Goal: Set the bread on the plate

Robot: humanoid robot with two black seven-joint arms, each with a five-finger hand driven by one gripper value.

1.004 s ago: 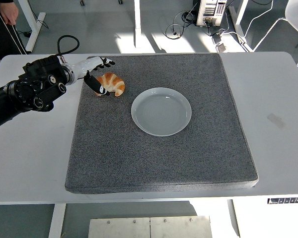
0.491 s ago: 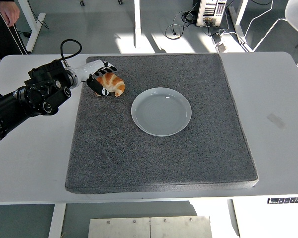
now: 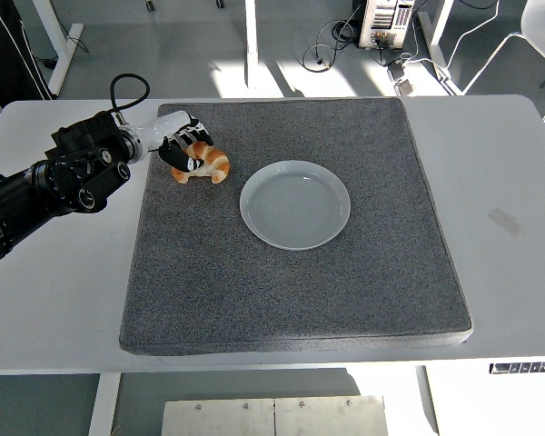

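A golden-brown croissant (image 3: 211, 165) lies on the dark grey mat (image 3: 291, 272), near its far left corner. My left hand (image 3: 187, 145) reaches in from the left and its black fingers curl over the croissant's left half, closed on it. The bread still rests on the mat. A round pale plate (image 3: 295, 204) sits a short way to the right of the croissant, with nothing on it. The right arm does not show.
The mat covers the middle of the white table (image 3: 509, 227). A black cable (image 3: 127, 86) loops up behind my left wrist. Desk legs, cables and a computer case (image 3: 386, 20) stand on the floor beyond the far edge.
My left hand moved right onto the croissant and its fingers closed over it. The croissant shifted slightly. The person's hand at the top left is gone from view.
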